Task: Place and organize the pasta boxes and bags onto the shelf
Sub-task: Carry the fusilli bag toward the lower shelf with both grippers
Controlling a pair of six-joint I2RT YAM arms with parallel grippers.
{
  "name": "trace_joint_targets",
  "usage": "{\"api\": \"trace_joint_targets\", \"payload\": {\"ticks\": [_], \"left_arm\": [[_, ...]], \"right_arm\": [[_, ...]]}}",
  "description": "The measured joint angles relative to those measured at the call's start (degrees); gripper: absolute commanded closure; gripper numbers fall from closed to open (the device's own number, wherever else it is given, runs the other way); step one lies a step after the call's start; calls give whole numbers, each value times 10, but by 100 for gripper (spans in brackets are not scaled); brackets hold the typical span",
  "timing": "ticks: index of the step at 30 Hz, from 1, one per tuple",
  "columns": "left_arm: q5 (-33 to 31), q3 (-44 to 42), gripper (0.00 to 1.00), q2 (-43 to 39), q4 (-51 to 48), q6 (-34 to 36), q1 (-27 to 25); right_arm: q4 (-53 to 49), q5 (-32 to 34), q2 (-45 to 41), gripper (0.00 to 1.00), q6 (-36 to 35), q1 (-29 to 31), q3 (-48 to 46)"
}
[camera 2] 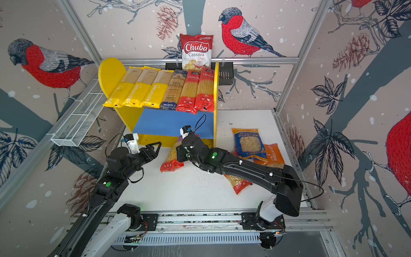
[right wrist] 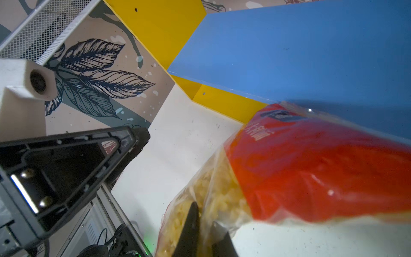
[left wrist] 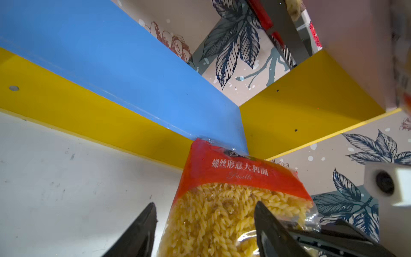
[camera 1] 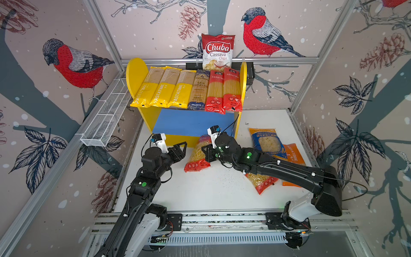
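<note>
The shelf [camera 1: 136,75] has yellow sides and a blue lower board [camera 1: 193,121]. Its upper board carries three yellow PASTATIME packs [camera 1: 164,89], a dark blue pack [camera 1: 199,91] and two red packs [camera 1: 224,91]. A red fusilli bag [camera 1: 196,155] [left wrist: 222,211] tilts with its top against the blue board's front edge. My right gripper [camera 1: 205,151] [right wrist: 204,213] is shut on that bag's clear side. My left gripper [camera 1: 181,148] [left wrist: 205,203] stands open just left of the bag, which lies ahead of its fingers. On the table at the right lie a blue bag [camera 1: 265,142], an orange bag [camera 1: 293,155] and a red bag [camera 1: 262,182], the last partly under my right arm.
A Chuba chips bag [camera 1: 218,51] stands in the black basket [camera 1: 249,71] behind the shelf. A white wire mesh rack [camera 1: 106,115] hangs on the left wall. The shelf's right side panel [camera 1: 239,124] stands close to my right wrist.
</note>
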Motion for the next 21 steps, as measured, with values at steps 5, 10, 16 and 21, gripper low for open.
{"api": "trace_joint_targets", "payload": {"ticks": [5, 10, 16, 21], "left_arm": [[31, 22, 31, 9, -3, -1, 62], [59, 39, 31, 25, -3, -3, 80], [66, 44, 31, 39, 0, -3, 81], [73, 15, 31, 52, 18, -9, 81]], "right_arm": [[86, 34, 14, 100, -32, 0, -3], [191, 53, 22, 100, -70, 0, -24], [336, 41, 50, 100, -87, -17, -55], [386, 33, 101, 100, -55, -68, -89]]}}
